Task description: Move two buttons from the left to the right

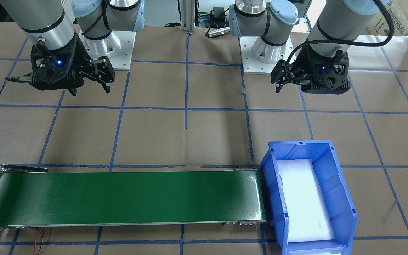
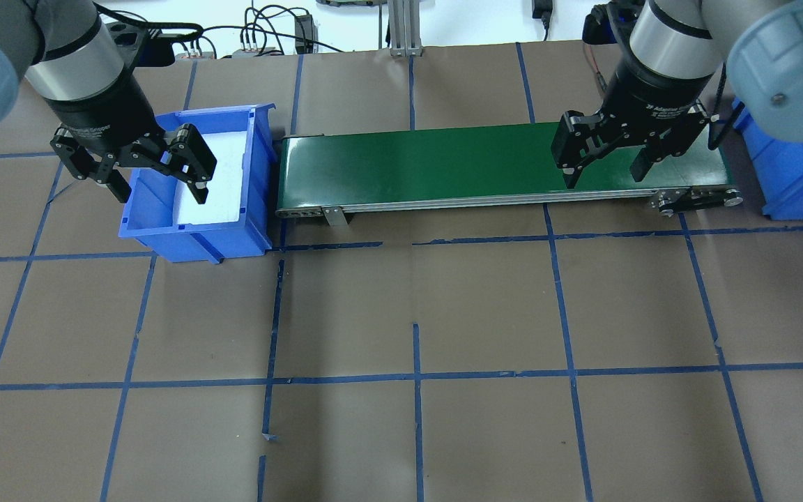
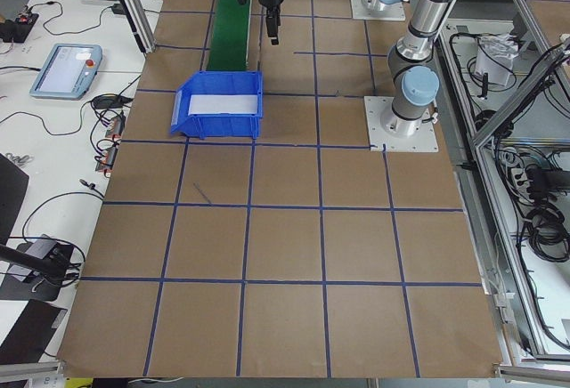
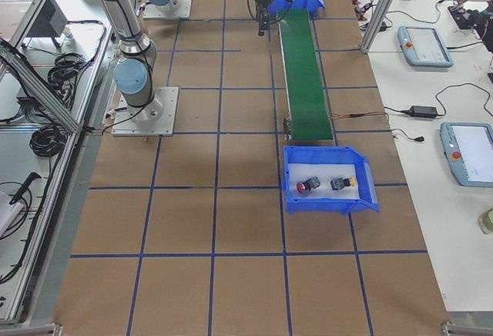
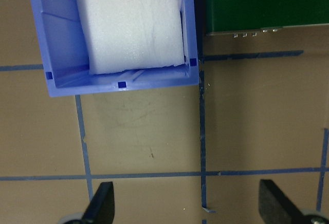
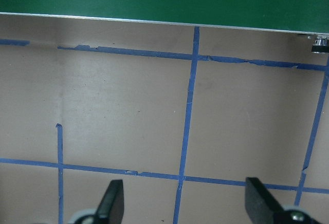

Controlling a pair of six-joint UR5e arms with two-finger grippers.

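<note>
The two buttons lie in the blue bin (image 4: 323, 206) at my right end of the belt, the red-capped one (image 4: 306, 186) beside the yellow-capped one (image 4: 344, 183). My left gripper (image 2: 162, 194) hangs open and empty, high over the table near the other blue bin (image 2: 192, 240). Its fingertips (image 5: 103, 206) stand wide apart over bare paper. My right gripper (image 2: 604, 178) is open too, above the table beside the green belt (image 2: 443, 164), with nothing between its fingers (image 6: 114, 203).
The left bin (image 1: 345, 212) holds only a white foam pad (image 1: 305, 198). The belt (image 1: 119, 198) carries nothing. The right bin (image 2: 785, 174) sits at the view's edge. Blue tape lines grid the brown paper. Operators' tablets and cables lie beyond the belt.
</note>
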